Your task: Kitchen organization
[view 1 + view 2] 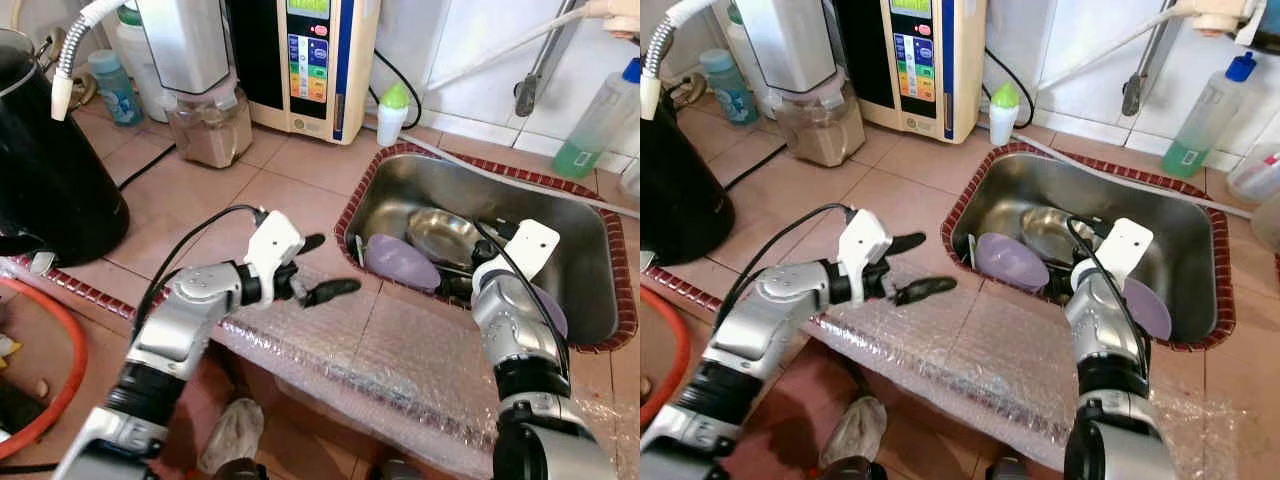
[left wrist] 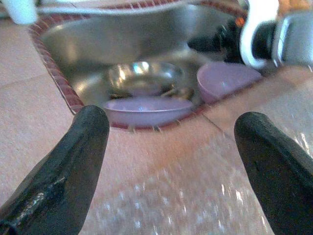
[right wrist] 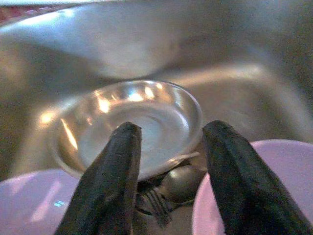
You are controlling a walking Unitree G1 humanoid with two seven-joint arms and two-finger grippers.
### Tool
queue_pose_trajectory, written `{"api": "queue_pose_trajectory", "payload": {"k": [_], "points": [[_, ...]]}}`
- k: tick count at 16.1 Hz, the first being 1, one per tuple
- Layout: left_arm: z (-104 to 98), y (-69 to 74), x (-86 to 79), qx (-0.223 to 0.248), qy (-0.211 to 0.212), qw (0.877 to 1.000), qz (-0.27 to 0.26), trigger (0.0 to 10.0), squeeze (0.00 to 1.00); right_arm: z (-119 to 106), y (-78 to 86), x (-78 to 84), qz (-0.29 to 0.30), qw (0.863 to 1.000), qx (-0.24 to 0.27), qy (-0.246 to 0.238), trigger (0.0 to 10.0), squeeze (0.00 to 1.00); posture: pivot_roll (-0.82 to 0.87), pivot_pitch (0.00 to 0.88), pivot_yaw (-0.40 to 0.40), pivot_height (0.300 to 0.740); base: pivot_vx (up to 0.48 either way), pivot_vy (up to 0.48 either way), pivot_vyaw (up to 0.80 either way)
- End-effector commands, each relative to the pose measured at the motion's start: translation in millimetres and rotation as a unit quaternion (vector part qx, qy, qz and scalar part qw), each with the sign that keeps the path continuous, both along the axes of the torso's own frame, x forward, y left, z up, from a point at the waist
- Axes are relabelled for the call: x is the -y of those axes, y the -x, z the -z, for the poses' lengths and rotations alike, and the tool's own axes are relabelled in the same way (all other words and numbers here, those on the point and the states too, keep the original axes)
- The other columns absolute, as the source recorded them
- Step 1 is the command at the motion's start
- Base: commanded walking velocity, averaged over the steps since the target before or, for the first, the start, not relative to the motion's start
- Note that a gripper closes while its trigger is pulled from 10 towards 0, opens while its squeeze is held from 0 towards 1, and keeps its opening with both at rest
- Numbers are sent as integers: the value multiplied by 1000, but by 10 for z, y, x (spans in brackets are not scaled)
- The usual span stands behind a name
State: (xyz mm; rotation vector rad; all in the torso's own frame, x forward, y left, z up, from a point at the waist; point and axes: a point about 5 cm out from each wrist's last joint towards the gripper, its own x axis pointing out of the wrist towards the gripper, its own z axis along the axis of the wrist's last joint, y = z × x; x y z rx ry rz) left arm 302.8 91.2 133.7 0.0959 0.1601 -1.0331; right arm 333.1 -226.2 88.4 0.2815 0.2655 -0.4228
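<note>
1. Down inside the steel sink (image 1: 590, 260), at its near side, the right gripper (image 3: 168, 171) hangs with its two black fingers (image 3: 112, 181) parted a little and holding nothing.
2. Just beyond those fingertips lies a shiny steel bowl (image 3: 129, 125), resting on the sink floor toward the middle.
3. Under the fingers sit a spoon (image 3: 181, 182) and a fork (image 3: 155, 205), tucked between two purple plates.
4. One purple plate (image 1: 400, 262) leans at the sink's near-left corner; the other purple plate (image 1: 1148, 308) lies at the near right, partly hidden by the right wrist.
5. Left of the sink, the left gripper (image 1: 322, 268) hovers over the tiled counter (image 1: 200, 190), its fingers (image 2: 63, 181) spread wide and empty, pointing toward the sink.
6. A sheet of bubble wrap (image 1: 400, 350) covers the counter's near edge, below the left gripper and along the front of the sink.
7. At the far left stands a black kettle-like pot (image 1: 50, 170); farther back are a blender (image 1: 205, 90) and a water appliance with coloured buttons (image 1: 310, 60).
8. A small white bottle with a green cap (image 1: 393, 115) stands at the far edge just left of the sink, and a bottle of green liquid (image 1: 600, 125) stands far right.
</note>
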Motion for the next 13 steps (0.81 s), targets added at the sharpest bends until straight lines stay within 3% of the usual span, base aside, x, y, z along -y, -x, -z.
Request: {"api": "queue_pose_trajectory", "payload": {"k": [1,2,4,5,6,8,10,11,12,13], "points": [[-85,-44,-38,25,10,999,-28,10000,1000,-46,10,1,-13,1000,8,6,10000,1000,-69,11,36,740,0,0,0],[-171,-64,-62,53,41,995,-78,10000,1000,-82,67,-45,-52,998,24,33,10000,1000,-64,5,33,740,0,0,0],[-227,-51,-76,49,85,990,-103,10000,1000,-81,130,-79,-65,996,34,52,10000,1000,-58,0,31,740,0,0,0],[-239,-19,-85,45,112,985,-126,10000,1000,-144,181,-143,-80,992,71,59,10000,1000,-54,0,29,740,0,0,0],[-228,-7,-90,54,106,984,-133,10000,1000,-169,193,-175,-89,991,83,60,10000,1000,-54,0,31,740,0,0,0],[-101,22,-156,35,84,969,-230,10000,1000,-310,246,-283,-104,982,125,99,10000,1000,-51,0,35,740,0,0,0],[-68,42,-193,29,89,960,-264,10000,1000,-401,273,-348,-123,973,161,114,10000,1000,-50,0,36,740,0,0,0],[-63,61,-266,44,84,947,-306,10000,0,-414,323,-393,-142,968,167,123,10000,341,-50,0,35,740,0,0,0],[-70,66,-315,52,84,939,-329,10000,0,-406,348,-406,-151,966,167,128,10000,0,-50,0,35,740,0,0,0],[-92,83,-425,69,97,918,-379,10000,0,-381,408,-416,-165,962,166,143,10000,0,-44,0,24,740,0,0,0]]}}
